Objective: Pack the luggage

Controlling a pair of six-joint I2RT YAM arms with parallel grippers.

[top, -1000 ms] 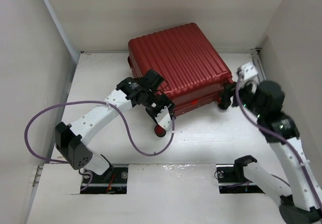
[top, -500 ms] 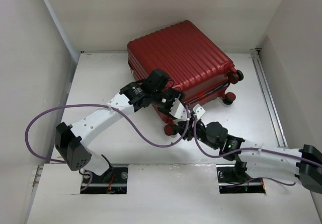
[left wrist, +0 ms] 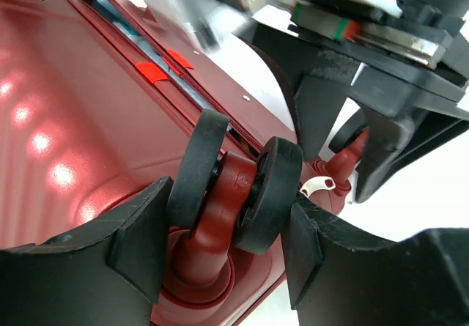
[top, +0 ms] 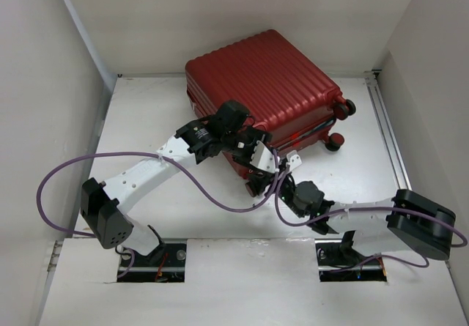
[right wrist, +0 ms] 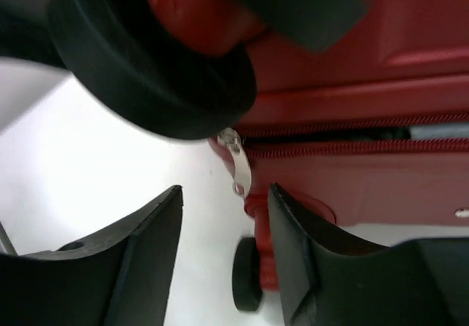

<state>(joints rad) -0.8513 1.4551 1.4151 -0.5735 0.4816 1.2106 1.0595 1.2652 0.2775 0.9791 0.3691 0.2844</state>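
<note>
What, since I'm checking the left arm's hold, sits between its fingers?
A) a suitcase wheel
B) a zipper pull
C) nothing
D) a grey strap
A: in the left wrist view the left gripper clamps both sides of the twin black wheel of the luggage.

Top view down from behind, wrist views close-up, sharing luggage [top: 264, 77] wheel [left wrist: 238, 183]
</note>
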